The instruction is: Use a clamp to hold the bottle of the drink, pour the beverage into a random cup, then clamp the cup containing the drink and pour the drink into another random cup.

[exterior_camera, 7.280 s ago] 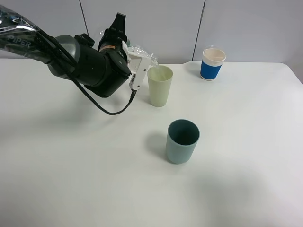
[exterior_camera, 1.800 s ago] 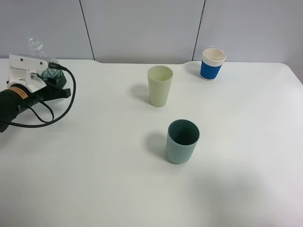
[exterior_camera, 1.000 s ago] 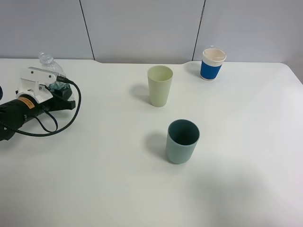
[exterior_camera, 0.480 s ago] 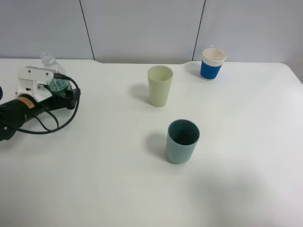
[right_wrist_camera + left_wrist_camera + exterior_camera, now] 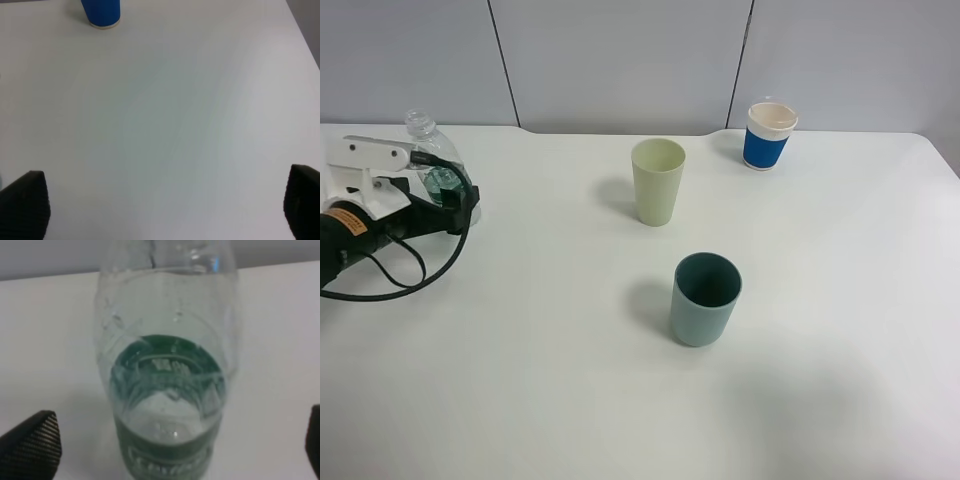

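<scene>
The bottle [image 5: 432, 168], clear with a green label, stands upright on the table at the far left. My left gripper [image 5: 448, 200] is open around it, and the left wrist view shows the bottle [image 5: 167, 390] between the two dark fingertips [image 5: 30, 445] with a gap on each side. The pale yellow-green tumbler [image 5: 658, 182] stands at mid-table, and I cannot tell what is inside it. In front of it is the teal cup [image 5: 705, 298]. My right gripper [image 5: 162, 202] is open over bare table with nothing in it, and it is out of the exterior view.
A white cup with a blue band [image 5: 769, 135] stands at the back right and shows in the right wrist view as well [image 5: 101, 12]. A black cable [image 5: 415, 270] loops from the left arm onto the table. Grey wall panels run behind the table.
The left gripper has opened and let go of the bottle, which now stands on the table. The left arm has drawn back slightly to the left. The cups have not moved.
</scene>
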Robot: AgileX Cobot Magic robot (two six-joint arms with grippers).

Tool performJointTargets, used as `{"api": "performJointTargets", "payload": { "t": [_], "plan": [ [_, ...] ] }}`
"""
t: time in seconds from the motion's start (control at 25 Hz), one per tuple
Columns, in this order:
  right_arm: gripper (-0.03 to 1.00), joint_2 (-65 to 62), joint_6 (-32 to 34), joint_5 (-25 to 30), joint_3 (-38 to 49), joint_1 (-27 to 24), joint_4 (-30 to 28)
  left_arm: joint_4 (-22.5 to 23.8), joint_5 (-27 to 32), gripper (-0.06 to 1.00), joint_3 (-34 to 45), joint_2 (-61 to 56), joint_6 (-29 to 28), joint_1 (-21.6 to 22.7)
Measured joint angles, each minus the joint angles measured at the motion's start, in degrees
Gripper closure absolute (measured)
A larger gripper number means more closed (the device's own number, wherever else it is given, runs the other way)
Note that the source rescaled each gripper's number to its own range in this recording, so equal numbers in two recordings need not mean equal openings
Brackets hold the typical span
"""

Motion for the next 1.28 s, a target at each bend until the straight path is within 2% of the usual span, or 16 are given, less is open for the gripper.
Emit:
{"api": "performJointTargets", "payload": {
  "t": [0.2, 0.32, 0.76, 0.84, 1.0, 1.28],
  "plan": [
    [0.16, 0.0, 0.0, 0.0, 0.0, 0.0, 0.0, -0.68, 0.52, -0.05, 6.02, -9.51, 0.05, 0.0],
    [0.16, 0.0, 0.0, 0.0, 0.0, 0.0, 0.0, -2.86, 1.87, -0.05, 8.88, -15.8, 0.05, 0.0],
    [0.16, 0.0, 0.0, 0.0, 0.0, 0.0, 0.0, -12.46, 16.06, -0.05, 10.2, -44.72, -1.28, 0.0],
    [0.16, 0.0, 0.0, 0.0, 0.0, 0.0, 0.0, -13.65, 19.66, -0.05, 9.62, -50.17, -1.28, 0.0],
    [0.16, 0.0, 0.0, 0.0, 0.0, 0.0, 0.0, -14.05, 31.01, -0.05, 5.35, -58.93, 0.34, 0.0],
    [0.16, 0.0, 0.0, 0.0, 0.0, 0.0, 0.0, -14.05, 56.01, -0.05, -5.17, -71.3, 5.28, 0.0]
  ]
}}
